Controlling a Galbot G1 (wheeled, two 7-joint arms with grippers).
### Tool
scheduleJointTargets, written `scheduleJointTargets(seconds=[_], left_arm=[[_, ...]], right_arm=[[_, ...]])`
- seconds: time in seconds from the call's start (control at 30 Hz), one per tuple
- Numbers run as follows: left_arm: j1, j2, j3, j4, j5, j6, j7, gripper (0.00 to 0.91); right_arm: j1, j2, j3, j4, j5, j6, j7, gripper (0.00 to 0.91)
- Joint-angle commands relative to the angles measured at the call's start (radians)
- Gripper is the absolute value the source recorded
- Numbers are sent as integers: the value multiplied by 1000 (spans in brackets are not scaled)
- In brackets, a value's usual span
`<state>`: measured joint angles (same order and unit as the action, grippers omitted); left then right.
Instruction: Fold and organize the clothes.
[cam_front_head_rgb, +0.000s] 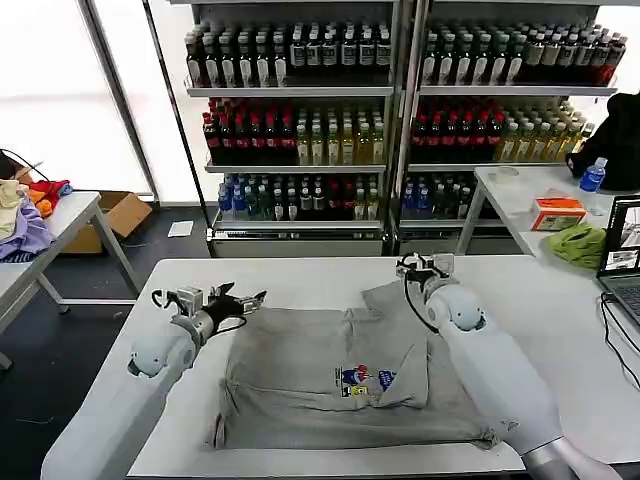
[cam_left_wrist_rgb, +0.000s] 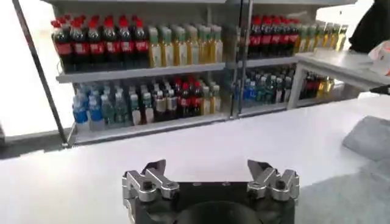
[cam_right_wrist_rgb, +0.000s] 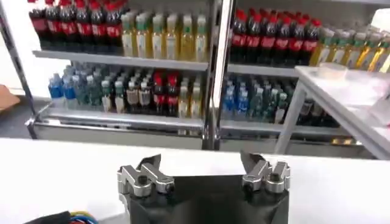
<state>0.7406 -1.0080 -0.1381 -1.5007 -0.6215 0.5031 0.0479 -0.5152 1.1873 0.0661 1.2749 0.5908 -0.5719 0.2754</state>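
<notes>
The big white desk (cam_front_head_rgb: 560, 300) is smooth and flat. One soft grey shirt (cam_front_head_rgb: 330, 385) lies in the middle of it, partly folded and a bit wrinkly, with a small colourful print. The left gripper (cam_front_head_rgb: 238, 300) is at the shirt's left top corner, fingers wide and empty. The right gripper (cam_front_head_rgb: 422, 266) is at the shirt's far right edge, fingers wide and empty.

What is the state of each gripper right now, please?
Left gripper: open, empty, at the grey shirt's far left corner.
Right gripper: open, empty, beyond the shirt's far right sleeve.
</notes>
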Motion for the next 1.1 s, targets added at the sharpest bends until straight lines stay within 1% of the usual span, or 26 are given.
scheduleJointTargets(seconds=[0.03, 0.83, 0.87, 0.9, 0.93, 0.97, 1.0, 1.03, 1.1], left_arm=[[-21, -6, 19, 50, 6, 5, -3, 907], [46, -32, 1, 56, 72, 5, -9, 907], [46, -32, 1, 57, 71, 7, -11, 887], [44, -32, 1, 61, 71, 10, -18, 806], [42, -33, 0, 67, 70, 11, -21, 675], [42, -32, 0, 72, 69, 11, -22, 91], [37, -33, 1, 76, 65, 11, -23, 30], [35, -33, 2, 81, 63, 12, -23, 10], [32, -32, 5, 83, 59, 22, -23, 0]], right_arm=[[-4, 14, -2, -43, -5, -5, -3, 907], [-19, 34, 5, -62, -5, -6, -11, 907], [-21, 33, 4, -61, -5, -6, -11, 907], [-24, 34, 5, -61, -5, -6, -10, 907], [-25, 38, 6, -63, -4, -6, -10, 907], [-27, 40, 8, -65, -3, -6, -11, 907], [-30, 42, 12, -69, -4, -6, -11, 907], [-33, 43, 11, -69, -4, -6, -12, 826], [-40, 43, 8, -67, -5, -6, -15, 453]])
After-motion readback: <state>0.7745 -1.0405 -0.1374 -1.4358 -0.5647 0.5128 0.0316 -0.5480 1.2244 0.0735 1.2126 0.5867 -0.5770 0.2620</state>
